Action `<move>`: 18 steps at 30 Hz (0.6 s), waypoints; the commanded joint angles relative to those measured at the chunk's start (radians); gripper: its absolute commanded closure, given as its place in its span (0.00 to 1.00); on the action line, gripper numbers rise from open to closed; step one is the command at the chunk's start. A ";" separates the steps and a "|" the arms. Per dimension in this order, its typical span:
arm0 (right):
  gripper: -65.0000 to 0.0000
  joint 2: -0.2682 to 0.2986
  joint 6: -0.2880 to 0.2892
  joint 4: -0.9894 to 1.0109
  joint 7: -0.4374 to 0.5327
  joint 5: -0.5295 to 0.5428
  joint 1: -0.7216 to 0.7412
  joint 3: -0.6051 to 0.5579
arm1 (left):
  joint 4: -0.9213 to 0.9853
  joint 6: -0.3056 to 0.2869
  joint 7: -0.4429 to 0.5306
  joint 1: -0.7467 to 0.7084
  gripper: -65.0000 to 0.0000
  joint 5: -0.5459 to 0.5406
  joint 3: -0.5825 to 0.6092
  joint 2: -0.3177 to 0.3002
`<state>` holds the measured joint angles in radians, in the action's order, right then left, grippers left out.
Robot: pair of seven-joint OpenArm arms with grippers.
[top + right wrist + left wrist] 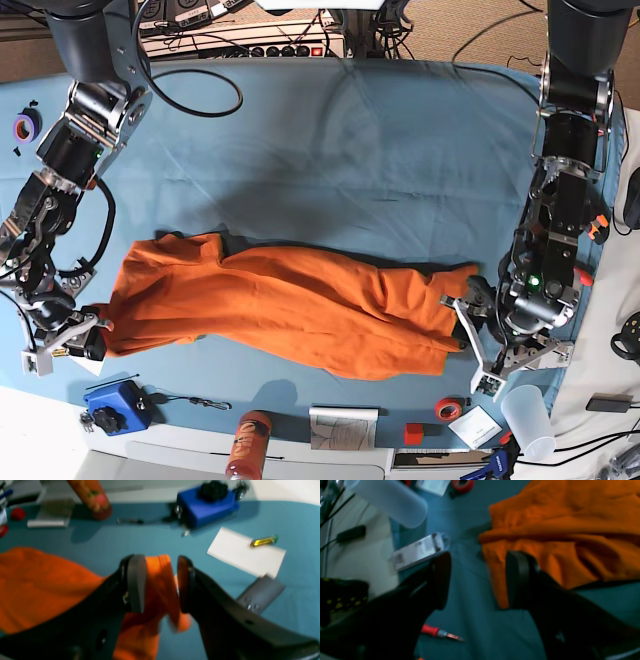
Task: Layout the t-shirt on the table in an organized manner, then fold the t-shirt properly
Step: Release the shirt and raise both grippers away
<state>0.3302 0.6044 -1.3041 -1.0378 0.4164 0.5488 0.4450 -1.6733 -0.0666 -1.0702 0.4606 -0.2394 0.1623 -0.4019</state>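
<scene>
On the table (330, 150): a light blue-teal cloth is spread over the whole surface, slightly wrinkled.
T-shirt (290, 300): the orange garment is laid crosswise over the near half of the table, stretched between the two arms and still creased and bunched, not flat.
Left gripper (478, 580): its fingers are seen spread apart over bare cloth, with nothing between them; one finger is overlapped against the t-shirt's edge.
Right gripper (161, 583): its fingers are parted, and a fold of the t-shirt's other end is seen lying between them; whether it is touched cannot be told.
White paper (246, 552): laid flat beyond the right gripper.
Red-handled screwdriver (440, 632): lying under the left gripper.
</scene>
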 commanded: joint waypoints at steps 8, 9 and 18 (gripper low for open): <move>0.68 0.019 0.077 -0.084 -0.254 0.316 -0.023 0.027 | -0.170 0.007 -0.068 -0.100 0.46 0.049 -0.025 -0.011; 0.68 0.018 0.077 -0.112 -0.256 0.330 -0.047 0.043 | -0.205 0.008 -0.067 -0.136 0.46 0.064 -0.037 -0.011; 0.68 0.010 0.068 -0.330 -0.247 0.312 -0.343 0.131 | -0.442 0.007 -0.024 -0.449 0.46 0.030 -0.261 -0.011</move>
<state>0.3229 0.6739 -1.6196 -1.3037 0.7113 0.1871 0.5709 -2.0995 -0.0628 -1.1175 -0.0067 -0.2111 -0.0952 -0.4049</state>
